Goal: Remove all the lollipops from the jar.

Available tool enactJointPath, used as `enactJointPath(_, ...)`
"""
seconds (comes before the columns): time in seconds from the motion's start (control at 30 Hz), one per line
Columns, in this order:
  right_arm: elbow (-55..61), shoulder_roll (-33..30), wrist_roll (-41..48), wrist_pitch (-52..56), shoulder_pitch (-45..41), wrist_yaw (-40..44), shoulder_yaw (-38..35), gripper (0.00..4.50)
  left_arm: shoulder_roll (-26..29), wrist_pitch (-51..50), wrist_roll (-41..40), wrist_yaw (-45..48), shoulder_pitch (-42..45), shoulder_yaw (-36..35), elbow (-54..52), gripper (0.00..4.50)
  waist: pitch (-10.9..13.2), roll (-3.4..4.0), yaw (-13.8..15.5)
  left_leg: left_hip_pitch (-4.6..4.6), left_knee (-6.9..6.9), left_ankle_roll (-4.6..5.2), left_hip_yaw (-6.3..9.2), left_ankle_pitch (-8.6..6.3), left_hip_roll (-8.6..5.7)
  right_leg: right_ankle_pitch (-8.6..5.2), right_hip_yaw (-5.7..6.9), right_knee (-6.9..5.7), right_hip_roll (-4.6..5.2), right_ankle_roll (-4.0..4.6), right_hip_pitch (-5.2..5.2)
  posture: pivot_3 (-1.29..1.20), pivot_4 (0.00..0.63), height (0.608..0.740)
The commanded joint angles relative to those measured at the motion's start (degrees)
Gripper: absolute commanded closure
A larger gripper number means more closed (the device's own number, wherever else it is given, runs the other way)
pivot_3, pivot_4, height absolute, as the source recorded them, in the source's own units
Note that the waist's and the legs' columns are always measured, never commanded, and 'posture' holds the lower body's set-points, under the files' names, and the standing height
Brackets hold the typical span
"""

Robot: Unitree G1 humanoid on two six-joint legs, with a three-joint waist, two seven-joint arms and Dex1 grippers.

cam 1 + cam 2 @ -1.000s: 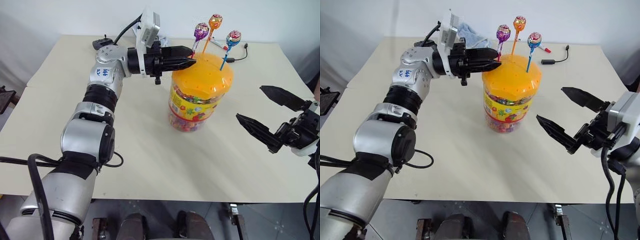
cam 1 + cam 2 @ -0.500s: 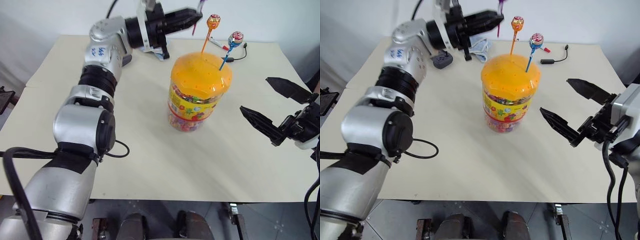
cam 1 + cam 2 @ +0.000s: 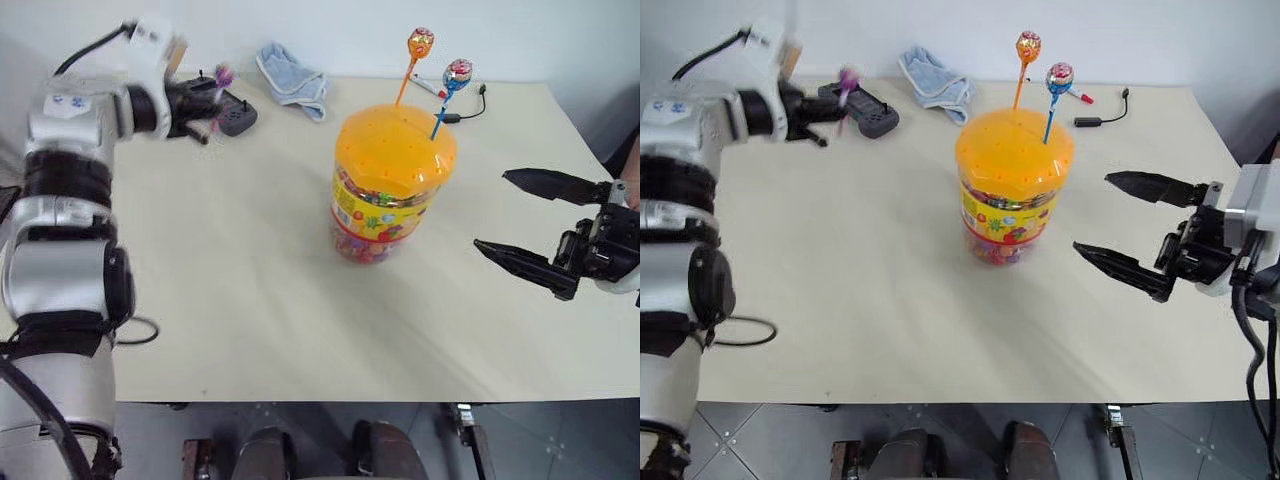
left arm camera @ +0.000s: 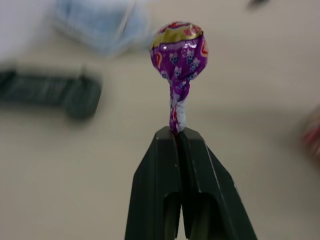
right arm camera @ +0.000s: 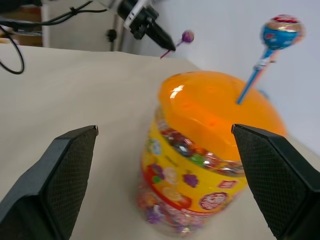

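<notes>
The jar (image 3: 391, 182) at mid-table is left with two lollipops — orange (image 3: 419, 43) and blue (image 3: 457, 72) — while the purple lollipop (image 4: 179, 50) is pinched in the left gripper (image 4: 178, 134); the right gripper (image 3: 522, 217) is held agape.

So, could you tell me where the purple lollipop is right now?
The purple lollipop is clamped by its stick in the left gripper, out over the table's far left, near the black remote and away from the jar.

3 lollipops (image 3: 419, 43), 1 jar (image 3: 390, 185), 1 cloth (image 3: 292, 78), 2 grippers (image 3: 527, 230)
</notes>
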State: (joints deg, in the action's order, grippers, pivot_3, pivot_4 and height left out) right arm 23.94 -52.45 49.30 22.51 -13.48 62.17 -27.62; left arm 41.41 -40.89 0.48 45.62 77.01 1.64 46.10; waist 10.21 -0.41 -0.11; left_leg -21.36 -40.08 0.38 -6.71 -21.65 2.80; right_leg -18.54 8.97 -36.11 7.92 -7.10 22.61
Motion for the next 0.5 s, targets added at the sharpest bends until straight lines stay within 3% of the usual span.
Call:
enactJointPath(0.03, -0.26, -1.06, 1.77, -0.07, -1.32, 3.28, 0.66, 0.0, 3.45, -12.54, 1.14, -2.64, -4.96, -0.18, -12.34, 4.48, 0.02, -0.03, -0.05, 0.01, 0.0, 0.0, 0.02, 0.0, 0.0, 0.0, 0.0, -0.03, 0.0, 0.0, 0.0, 0.0, 0.15, 0.74)
enactJointPath(0.27, -4.57, 1.55, -1.64, -1.16, -6.76, 3.68, 7.37, 0.0, 13.18, -35.13, 1.0, -7.05, -25.91, -2.97, -31.36, 4.48, 0.03, -0.06, 0.01, 0.03, -0.07, 0.0, 0.05, 0.0, 0.02, 0.0, -0.04, -0.2, 0.02, 0.0, 0.02, 0.0, 0.15, 0.74)
enactJointPath(0.5, -8.23, 3.19, -4.05, -2.22, -10.68, 5.25, 10.67, 0.0, 17.0, -42.13, -1.94, -8.32, -34.95, -3.3, -37.07, 4.48, 0.05, -0.11, 1.54, 0.02, -0.21, 0.0, 0.03, 0.0, -0.01, 0.0, -0.09, -0.37, 0.08, 0.0, 0.04, 0.0, 0.15, 0.74)
